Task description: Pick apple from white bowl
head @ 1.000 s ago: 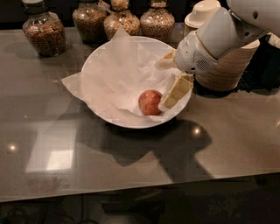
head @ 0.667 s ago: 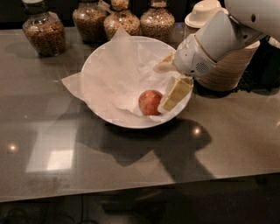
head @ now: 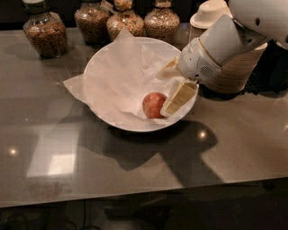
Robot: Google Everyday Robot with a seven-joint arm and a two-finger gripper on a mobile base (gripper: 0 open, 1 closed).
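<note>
The apple point(head: 154, 104), small and red-orange, lies on crumpled white paper in the right part of the large white bowl point(head: 101, 63) on the grey table. My gripper point(head: 165, 91) reaches into the bowl from the right and is open. One beige finger point(head: 180, 96) rests right beside the apple, at its right side. The other finger point(head: 169, 66) is higher up, over the paper near the bowl's far right rim. The apple sits at the near finger, not clamped between the two.
Several glass jars of grains point(head: 45, 33) stand along the back edge. A woven beige basket point(head: 236, 67) and stacked small bowls point(head: 211, 13) stand at the back right, behind my arm. The table's front edge runs along the bottom.
</note>
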